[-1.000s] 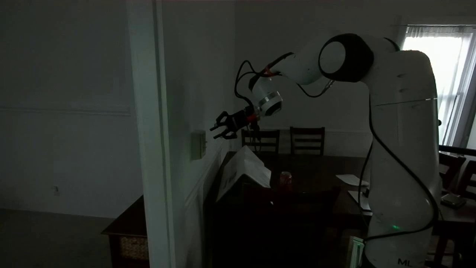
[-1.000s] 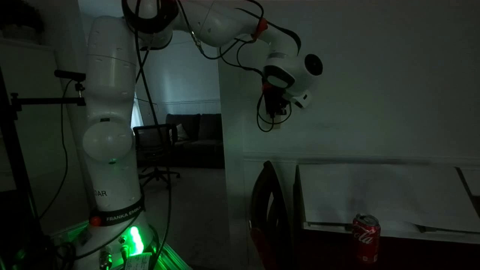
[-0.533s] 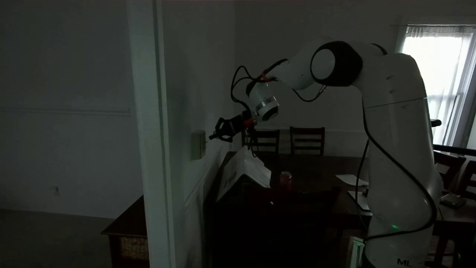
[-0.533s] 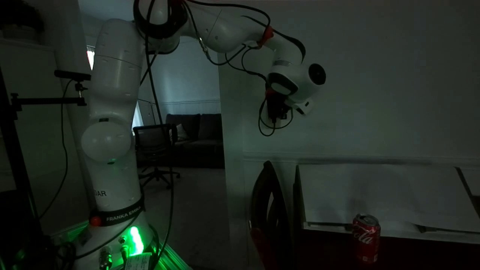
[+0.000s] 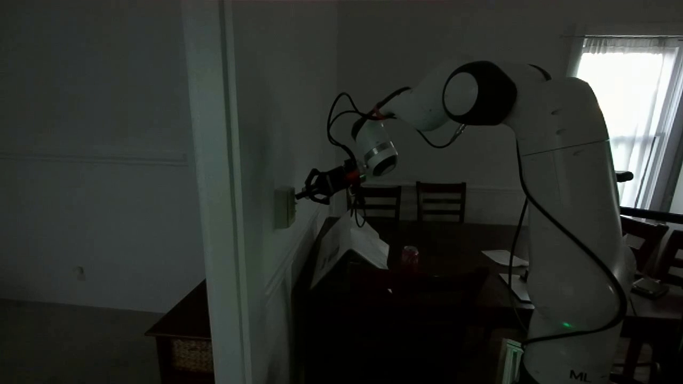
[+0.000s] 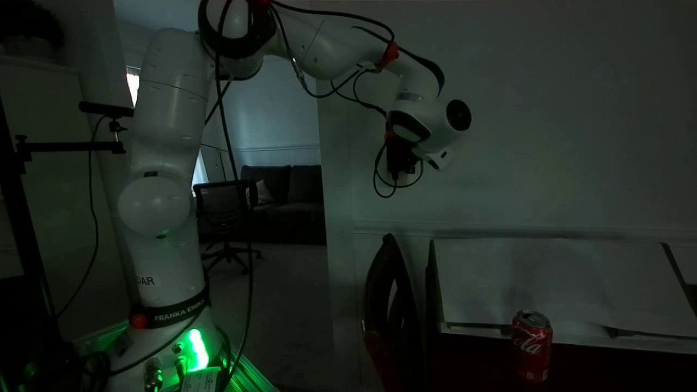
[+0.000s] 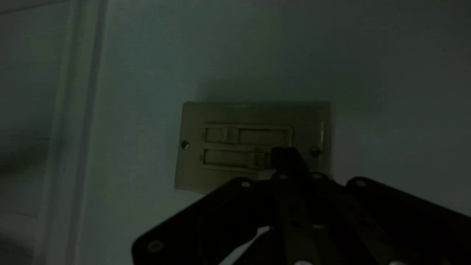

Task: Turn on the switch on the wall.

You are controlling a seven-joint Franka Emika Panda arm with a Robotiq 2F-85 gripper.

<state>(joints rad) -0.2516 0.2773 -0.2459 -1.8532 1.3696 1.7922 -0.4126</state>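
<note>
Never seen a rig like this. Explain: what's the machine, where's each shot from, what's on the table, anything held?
The machine is a jointed white robot arm ending in a black two-fingered pincer. Two pictures view it from different places outside; the third is taken from its wrist, facing a pale rectangular switch plate with two sliders on a plain white wall. The dark table bears a tent-shaped white sheet or board, a red metal drinks can and white papers. The pincer looks shut, with nothing visible in it, close to the plate; contact is too dark to judge.
</note>
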